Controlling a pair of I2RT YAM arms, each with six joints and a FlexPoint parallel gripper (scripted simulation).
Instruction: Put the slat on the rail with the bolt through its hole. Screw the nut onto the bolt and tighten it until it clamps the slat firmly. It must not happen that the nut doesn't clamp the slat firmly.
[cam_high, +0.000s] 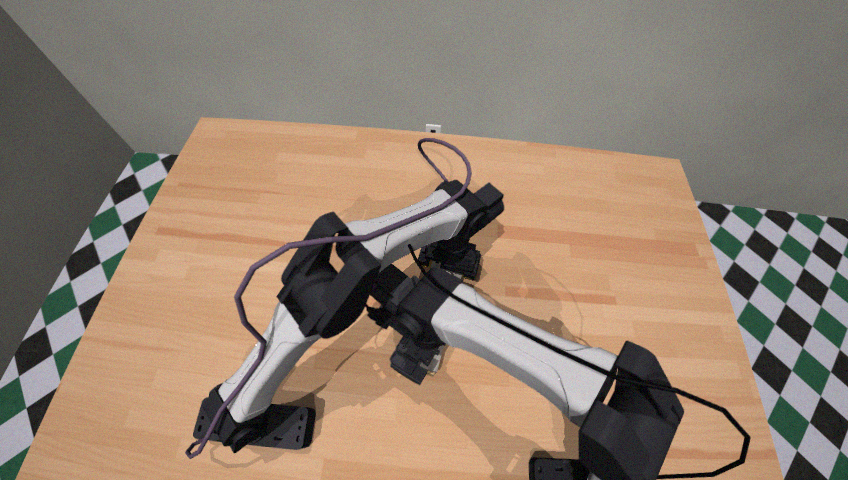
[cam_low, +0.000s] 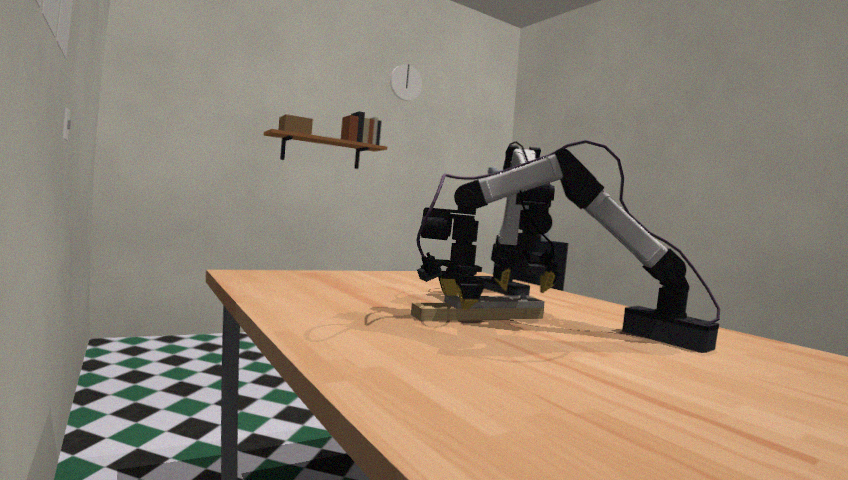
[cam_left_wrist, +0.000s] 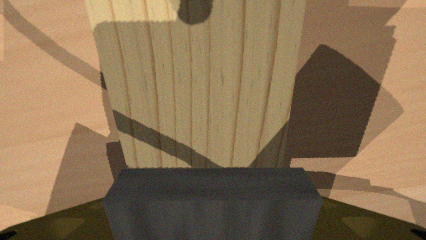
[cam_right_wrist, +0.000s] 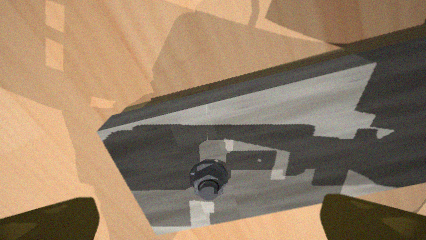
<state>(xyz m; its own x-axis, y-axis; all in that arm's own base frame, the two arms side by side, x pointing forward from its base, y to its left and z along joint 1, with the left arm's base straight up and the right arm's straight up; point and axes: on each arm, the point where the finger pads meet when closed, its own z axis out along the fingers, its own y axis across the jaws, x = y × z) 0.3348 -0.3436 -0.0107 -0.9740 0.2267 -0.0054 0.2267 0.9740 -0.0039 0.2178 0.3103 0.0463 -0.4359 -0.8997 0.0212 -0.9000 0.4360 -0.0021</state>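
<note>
Inward of the wooden worktop's (cam_high: 148, 356) (cam_low: 595, 392) edges, with the flat grey slat (cam_high: 437, 360) (cam_low: 529, 302) (cam_left_wrist: 212, 185) (cam_right_wrist: 300, 112) gripped by the left claw (cam_low: 461, 294) (cam_left_wrist: 212, 202), the dark hexagonal metal nut (cam_right_wrist: 216, 167) is best centred between the open right claw's (cam_low: 526, 279) (cam_right_wrist: 209, 218) fingers.

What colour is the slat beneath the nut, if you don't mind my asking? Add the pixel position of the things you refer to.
The flat slat (cam_left_wrist: 212, 205) (cam_right_wrist: 240, 117) is grey; the right wrist view shows it best.
</note>
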